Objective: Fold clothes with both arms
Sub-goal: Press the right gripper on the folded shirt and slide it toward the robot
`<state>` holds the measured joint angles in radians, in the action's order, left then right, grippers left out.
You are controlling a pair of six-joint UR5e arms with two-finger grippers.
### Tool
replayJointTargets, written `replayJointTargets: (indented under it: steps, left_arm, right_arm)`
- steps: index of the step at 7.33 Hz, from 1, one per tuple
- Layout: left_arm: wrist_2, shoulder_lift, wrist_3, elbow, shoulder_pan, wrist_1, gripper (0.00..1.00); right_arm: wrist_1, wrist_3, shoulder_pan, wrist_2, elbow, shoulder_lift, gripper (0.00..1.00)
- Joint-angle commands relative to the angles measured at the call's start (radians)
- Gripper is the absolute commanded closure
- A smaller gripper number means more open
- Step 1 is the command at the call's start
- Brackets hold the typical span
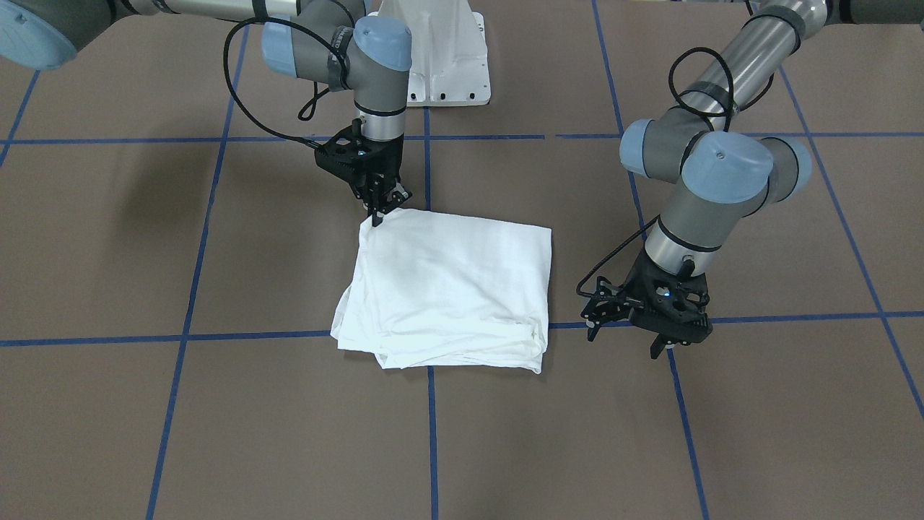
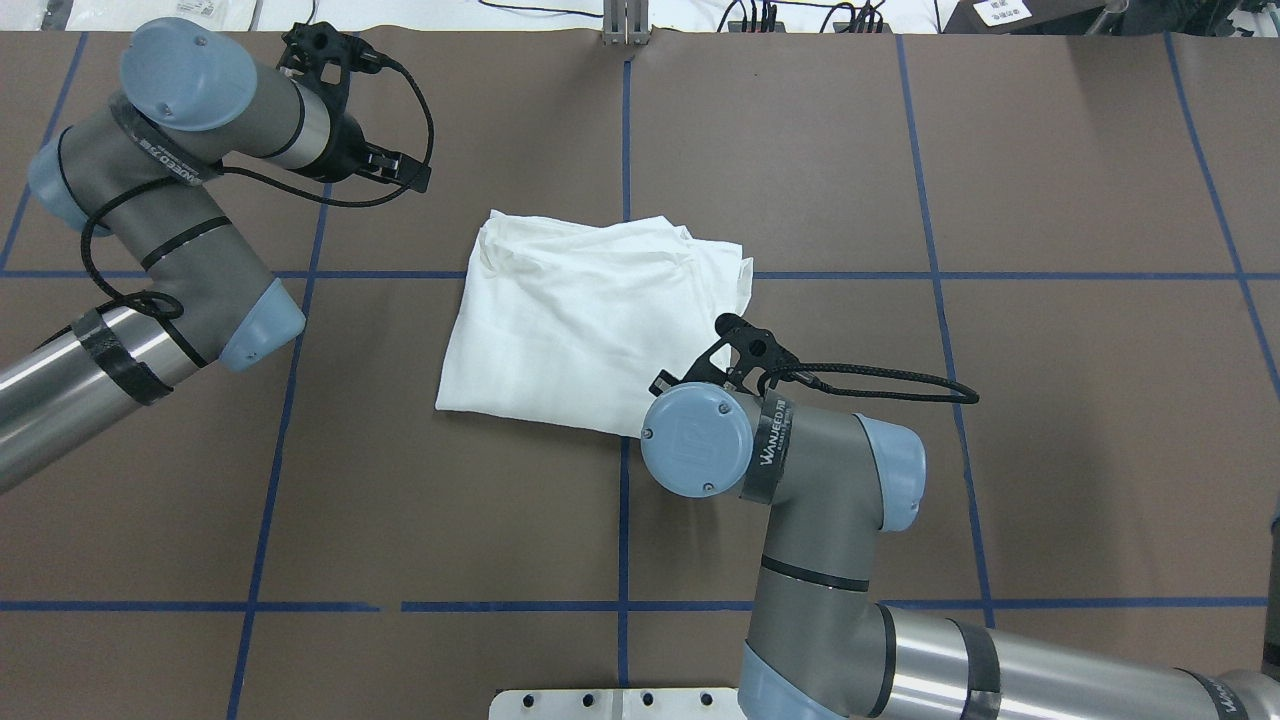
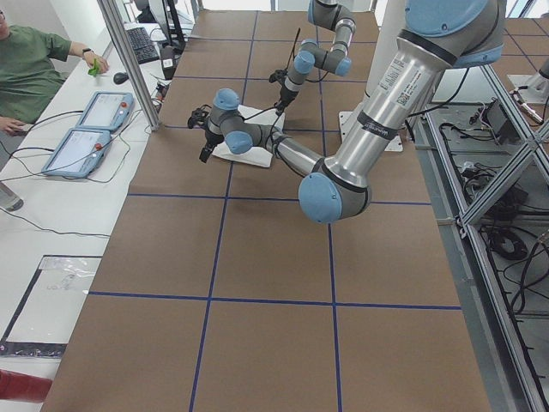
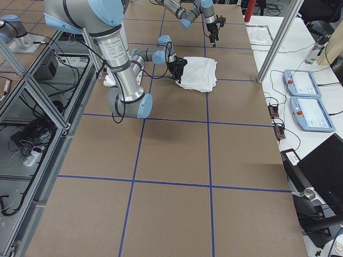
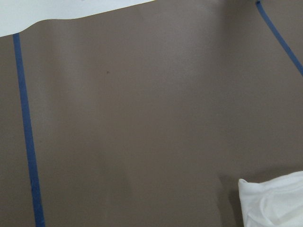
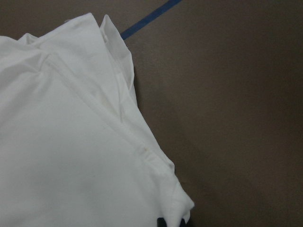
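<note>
The clothes are one white shirt (image 1: 447, 289) (image 2: 580, 320), lying folded into a flat rectangle at the middle of the brown table. My right gripper (image 1: 388, 207) points down at the shirt's corner nearest the robot base. Its fingers pinch the cloth edge. The right wrist view shows layered shirt (image 6: 61, 142) on the left and bare table on the right. My left gripper (image 1: 664, 348) (image 2: 405, 172) hovers over bare table off to the shirt's side, apparently open and holding nothing. In the left wrist view only a shirt corner (image 5: 274, 203) shows.
The white pedestal base (image 1: 447, 58) stands at the robot's edge of the table. Blue tape lines (image 1: 431, 433) cross the brown surface. A seated person (image 3: 26, 69) and teach pendants (image 3: 86, 129) are beyond the far table edge.
</note>
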<state>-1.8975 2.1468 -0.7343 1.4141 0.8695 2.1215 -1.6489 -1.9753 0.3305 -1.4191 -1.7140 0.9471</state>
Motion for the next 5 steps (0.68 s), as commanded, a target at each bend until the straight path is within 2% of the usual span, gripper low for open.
replayJointTargets:
  steps: [1, 3, 4, 5]
  left_arm:
    - [0.0, -0.001, -0.002, 0.002, 0.0, 0.0, 0.0]
    - [0.0, -0.008, -0.002, 0.014, 0.0, -0.002, 0.0]
    - [0.0, -0.007, -0.007, 0.016, 0.0, -0.005, 0.0]
    - [0.0, -0.005, -0.037, 0.034, -0.003, -0.014, 0.0]
  right_arm:
    - [0.001, 0.035, 0.008, 0.011, -0.016, 0.038, 1.0]
    - [0.006, 0.082, 0.019, 0.026, -0.022, 0.05, 1.0]
    - [0.001, 0.117, 0.03, 0.028, -0.025, 0.05, 0.04]
    - [0.0, 0.221, 0.047, 0.02, -0.057, 0.045, 0.0]
